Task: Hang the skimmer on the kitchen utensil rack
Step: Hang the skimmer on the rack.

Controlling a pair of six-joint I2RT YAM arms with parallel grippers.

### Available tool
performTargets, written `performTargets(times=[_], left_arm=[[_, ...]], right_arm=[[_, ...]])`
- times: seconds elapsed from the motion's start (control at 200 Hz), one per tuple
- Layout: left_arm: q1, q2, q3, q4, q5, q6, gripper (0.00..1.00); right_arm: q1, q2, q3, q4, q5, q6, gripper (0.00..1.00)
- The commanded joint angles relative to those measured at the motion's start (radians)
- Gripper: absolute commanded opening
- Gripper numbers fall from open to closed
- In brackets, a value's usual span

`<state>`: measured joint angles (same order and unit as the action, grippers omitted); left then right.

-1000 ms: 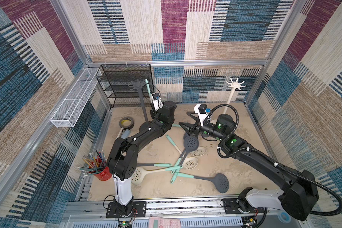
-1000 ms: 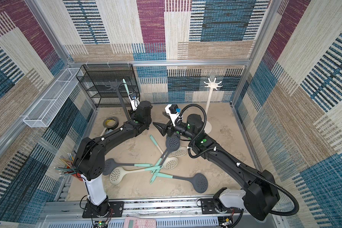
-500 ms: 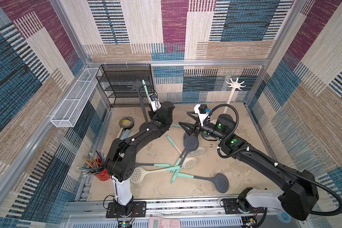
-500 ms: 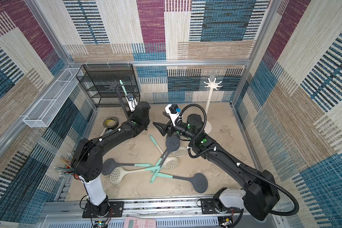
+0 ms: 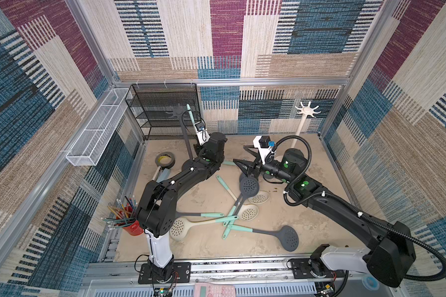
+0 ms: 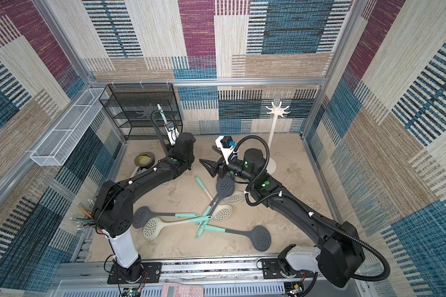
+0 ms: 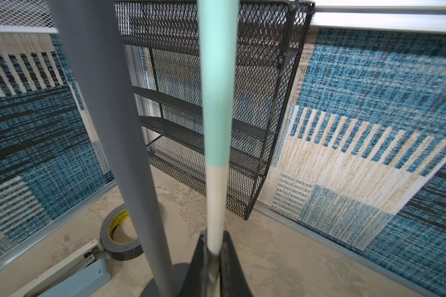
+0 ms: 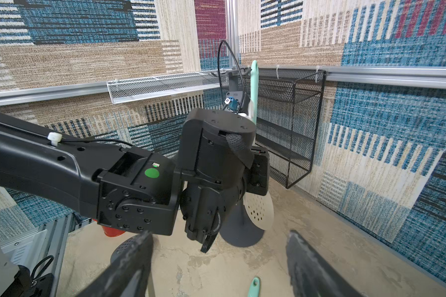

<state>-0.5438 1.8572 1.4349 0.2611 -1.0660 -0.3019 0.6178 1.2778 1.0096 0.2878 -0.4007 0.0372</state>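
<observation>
Just beside the pole of the grey utensil rack (image 5: pixel 177 112), the left pincer (image 7: pixel 214 248) is clenched on a cream skimmer (image 7: pixel 214 102). The skimmer stands upright, its teal handle tip near the hooks but not hung. Hooking and letting go are left to do. The right pincer (image 5: pixel 239 153) hangs released over the counter (image 5: pixel 319 239).

Bright, even, diffuse light; shadows soft, faint. No glare. Both top views sharp; frame rail (image 5: pixel 268 81) bows toward edges. Left wrist view: rack pole (image 7: pixel 108 128) and skimmer handle (image 7: pixel 215 102) beside it close, soft-focused.
</observation>
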Motion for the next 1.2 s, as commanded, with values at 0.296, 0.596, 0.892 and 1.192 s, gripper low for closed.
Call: performTargets(times=[0.296, 0.596, 0.892, 1.192], left_arm=[[0.005, 0.041, 0.081, 0.003, 0.029, 0.029, 0.00], [0.019, 0.034, 0.074, -0.033, 0.040, -0.020, 0.00], [0.026, 0.016, 0.044, -0.036, 0.053, -0.040, 0.00], [0.026, -0.003, 0.015, 0.020, 0.048, -0.007, 0.00]], right_arm=[[0.001, -0.001, 0.001, 0.019, 0.009, -0.005, 0.82], [0.002, 0.003, -0.003, 0.023, 0.010, -0.005, 0.82], [0.002, 0.008, -0.008, 0.030, 0.010, -0.002, 0.82], [0.001, 0.009, -0.012, 0.037, 0.010, 0.003, 0.82]])
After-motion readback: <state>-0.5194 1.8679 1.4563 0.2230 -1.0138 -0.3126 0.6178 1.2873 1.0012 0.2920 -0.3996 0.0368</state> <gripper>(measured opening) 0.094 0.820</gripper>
